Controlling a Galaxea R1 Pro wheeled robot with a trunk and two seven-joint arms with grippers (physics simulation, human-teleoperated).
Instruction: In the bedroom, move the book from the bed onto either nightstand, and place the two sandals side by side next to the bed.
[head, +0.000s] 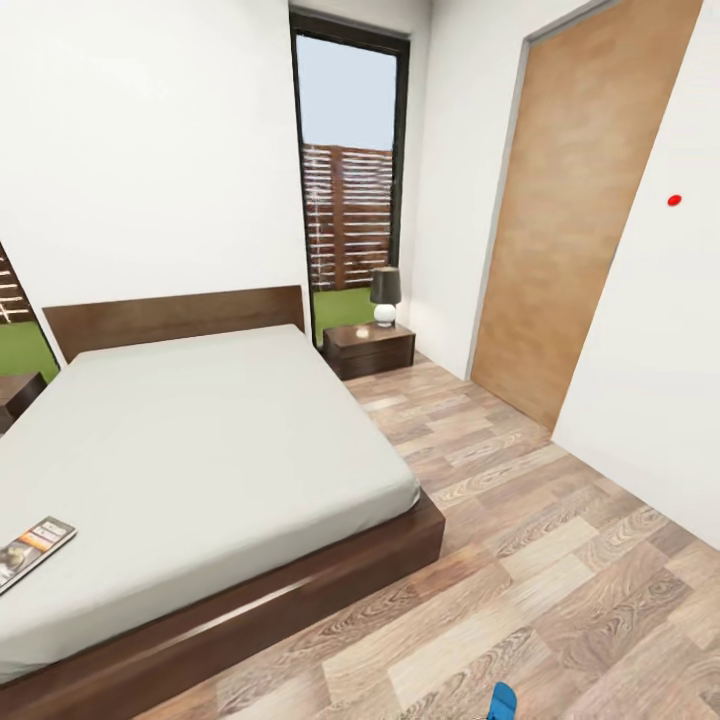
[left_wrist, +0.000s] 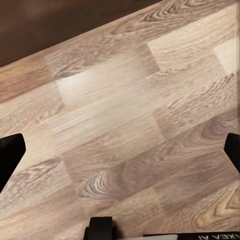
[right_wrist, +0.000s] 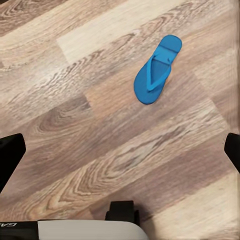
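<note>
The bedroom had white walls and a wood floor. The book lay on the bed, near its foot on the left. A nightstand with a lamp stood right of the headboard, by the window. One blue sandal lay flat on the floor. Left fingers and right fingers were spread wide, holding nothing.
</note>
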